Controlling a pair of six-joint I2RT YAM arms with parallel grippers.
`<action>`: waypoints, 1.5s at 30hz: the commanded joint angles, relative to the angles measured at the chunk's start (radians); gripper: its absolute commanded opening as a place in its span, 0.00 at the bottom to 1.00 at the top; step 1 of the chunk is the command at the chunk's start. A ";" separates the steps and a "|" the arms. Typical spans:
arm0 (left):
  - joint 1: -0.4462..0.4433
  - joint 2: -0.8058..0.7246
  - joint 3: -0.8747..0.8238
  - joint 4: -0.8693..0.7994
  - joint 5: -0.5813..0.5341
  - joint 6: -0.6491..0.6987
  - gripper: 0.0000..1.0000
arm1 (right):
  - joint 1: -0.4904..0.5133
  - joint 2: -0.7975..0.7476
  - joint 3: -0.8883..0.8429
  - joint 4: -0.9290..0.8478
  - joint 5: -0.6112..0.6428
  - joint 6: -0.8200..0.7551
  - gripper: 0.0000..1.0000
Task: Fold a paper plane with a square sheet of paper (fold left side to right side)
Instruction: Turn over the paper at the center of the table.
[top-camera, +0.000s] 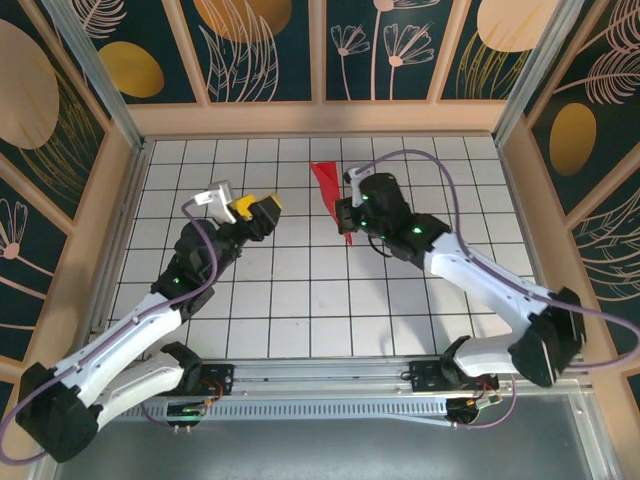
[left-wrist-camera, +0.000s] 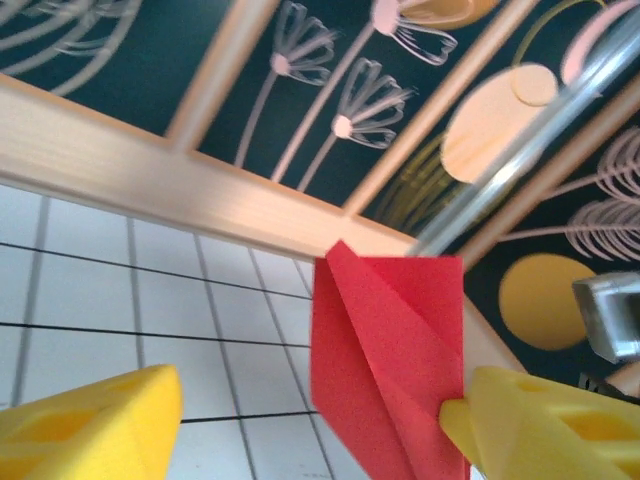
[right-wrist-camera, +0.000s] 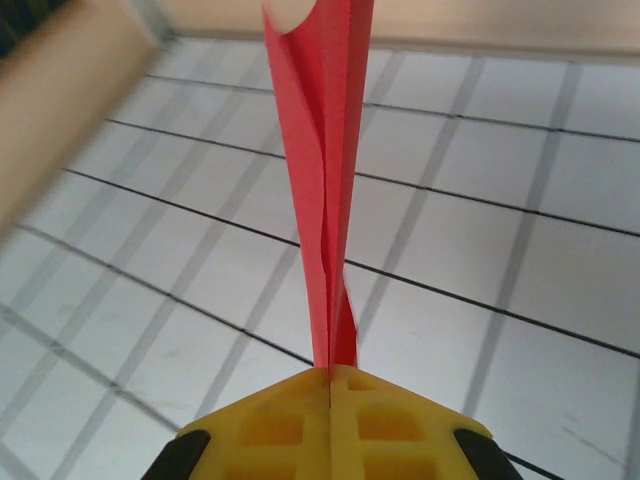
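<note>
Paper plane (right-wrist-camera: 318, 180) stands pinched in the right claw (right-wrist-camera: 330, 372), apart from the released left claw (top-camera: 258, 206).

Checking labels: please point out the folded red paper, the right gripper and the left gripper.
folded red paper (right-wrist-camera: 318, 180), right wrist view, middle of the folded strip.
right gripper (right-wrist-camera: 330, 375), right wrist view, between its shut yellow fingertips.
left gripper (top-camera: 257, 206), top view, gap between its open yellow fingertips.

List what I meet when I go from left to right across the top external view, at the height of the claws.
Left claw, open → paper → right arm.
</note>
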 joint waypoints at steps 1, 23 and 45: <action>-0.006 -0.085 -0.034 -0.093 -0.156 0.078 0.84 | 0.053 0.112 0.082 -0.183 0.378 -0.010 0.00; -0.005 -0.237 -0.066 -0.212 -0.338 0.112 0.96 | 0.188 0.808 0.362 -0.508 0.890 0.250 0.00; -0.006 -0.114 -0.023 -0.158 -0.196 0.080 0.96 | 0.175 0.566 0.243 -0.283 0.572 0.208 0.50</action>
